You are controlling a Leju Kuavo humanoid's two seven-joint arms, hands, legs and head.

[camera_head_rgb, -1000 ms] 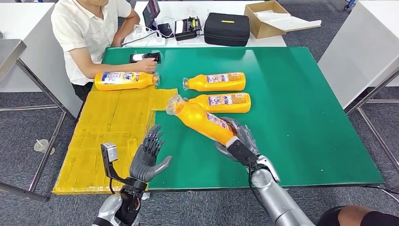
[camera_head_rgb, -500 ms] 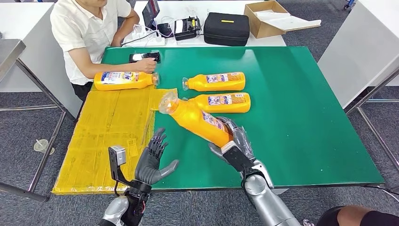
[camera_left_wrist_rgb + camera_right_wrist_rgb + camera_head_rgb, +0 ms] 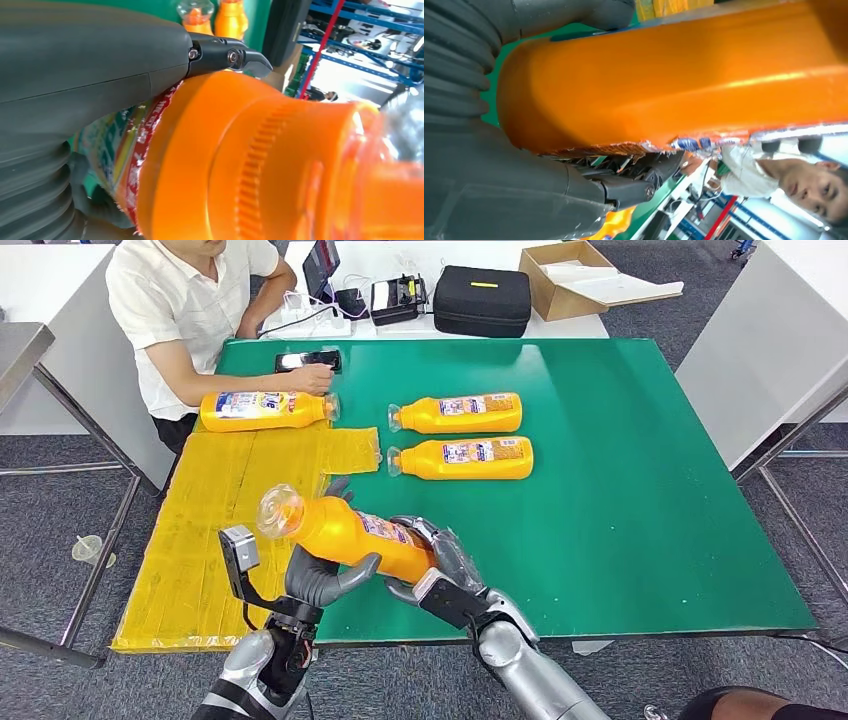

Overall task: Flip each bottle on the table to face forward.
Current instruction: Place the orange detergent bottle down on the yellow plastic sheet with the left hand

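An orange bottle (image 3: 345,532) with a clear cap hangs tilted above the table's near edge, cap toward the left. My right hand (image 3: 440,570) grips its base end. My left hand (image 3: 320,578) is under its neck end, with the thumb in front and the fingers rising behind it. In the left wrist view a finger (image 3: 100,55) lies against the bottle's shoulder (image 3: 240,165). The right wrist view has the bottle's body (image 3: 674,75) held in my right hand (image 3: 499,190). Two more orange bottles (image 3: 458,413) (image 3: 462,457) lie side by side on the green table (image 3: 620,490).
A third lying bottle (image 3: 265,410) rests at the far left beside a seated person's hand (image 3: 318,378), near a phone (image 3: 308,361). Yellow taped sheeting (image 3: 220,530) covers the left part of the table. A black case (image 3: 482,300) and a cardboard box (image 3: 570,280) stand behind the table.
My right hand has carried the bottle left and toward me. My left hand has risen and closed in around the bottle's neck end.
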